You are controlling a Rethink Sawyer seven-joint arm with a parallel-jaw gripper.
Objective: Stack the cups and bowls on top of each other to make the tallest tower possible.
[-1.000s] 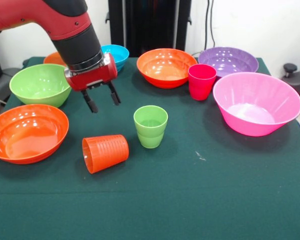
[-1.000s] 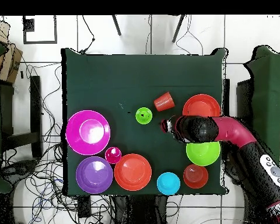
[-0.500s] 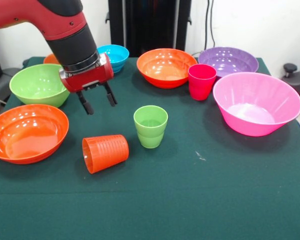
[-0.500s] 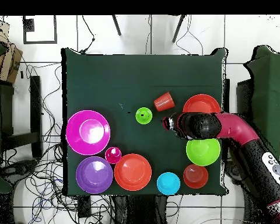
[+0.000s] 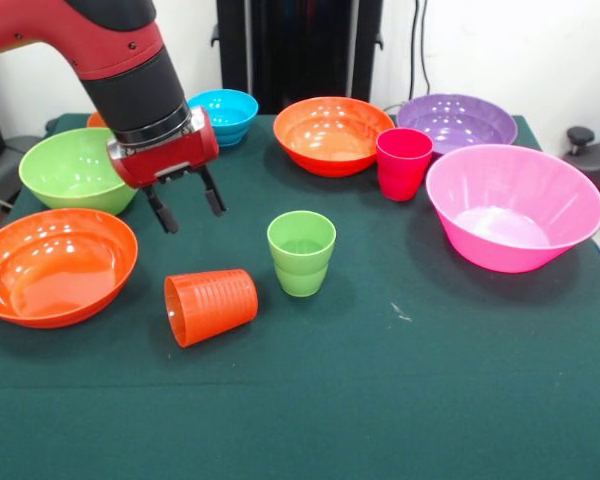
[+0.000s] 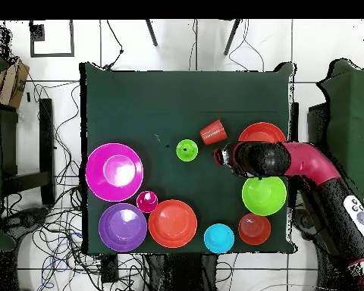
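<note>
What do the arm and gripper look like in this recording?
The arm has a glossy red shell that runs into a black cylindrical wrist section ringed by a thin silver band. Below it sits a boxy red gripper body with two short, slim black fingers. In the overhead view a grey patch with small buttons shows near the arm's base.

My desk (image 5: 430,400) is covered in dark green cloth, with a small pale speck (image 5: 402,316) on it in the front view. Behind it I see a white wall (image 5: 500,45), a tall black stand (image 5: 298,45) and black cables (image 5: 416,40) hanging down. From overhead, the floor (image 6: 200,45) is pale tile with dark grout lines, littered with tangled cables (image 6: 56,227). Chair legs (image 6: 192,34) show above the desk, and a cardboard box (image 6: 10,79) sits at the left.
</note>
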